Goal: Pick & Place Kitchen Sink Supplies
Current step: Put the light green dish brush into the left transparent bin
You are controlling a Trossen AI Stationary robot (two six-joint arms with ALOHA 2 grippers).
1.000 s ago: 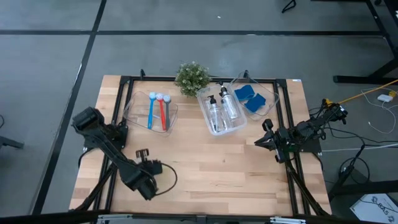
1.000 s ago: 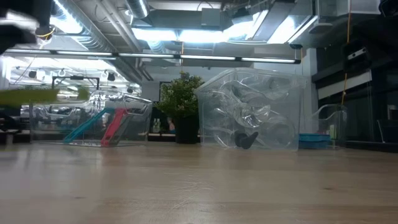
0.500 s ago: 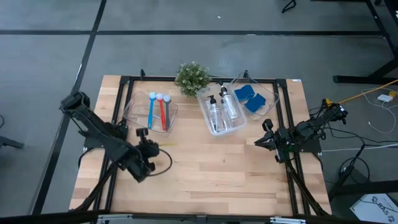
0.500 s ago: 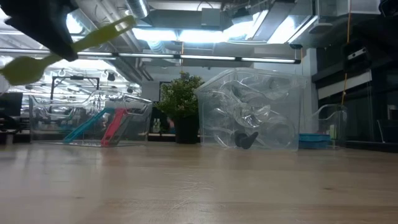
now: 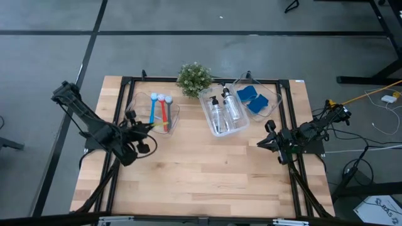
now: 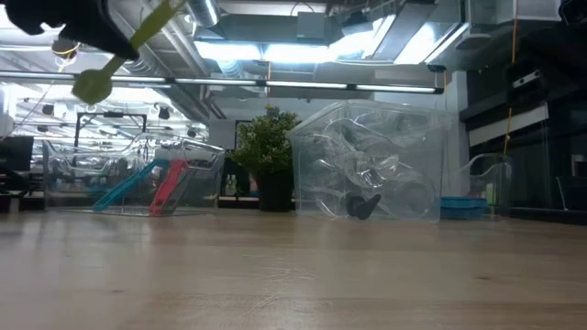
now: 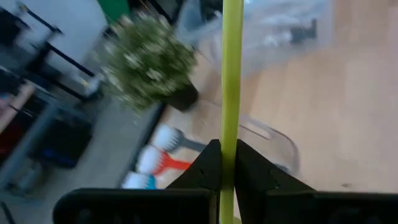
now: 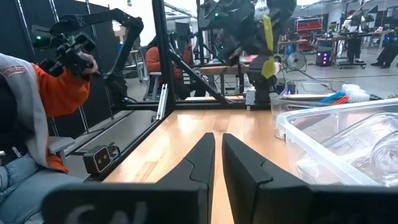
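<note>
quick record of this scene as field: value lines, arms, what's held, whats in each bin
left gripper: shut on the yellow-green brush, raised by the brush bin
right gripper: shut, holds nothing, waits at the table's right edge
brush bin: blue brush, red brush, grey brush
middle bin: two pump bottles
right bin: blue sponges
potted plant: behind the bins

Both arms are black, made of slim jointed links, with black cables looping beside the left arm (image 5: 94,129) and the right arm (image 5: 298,139).
</note>
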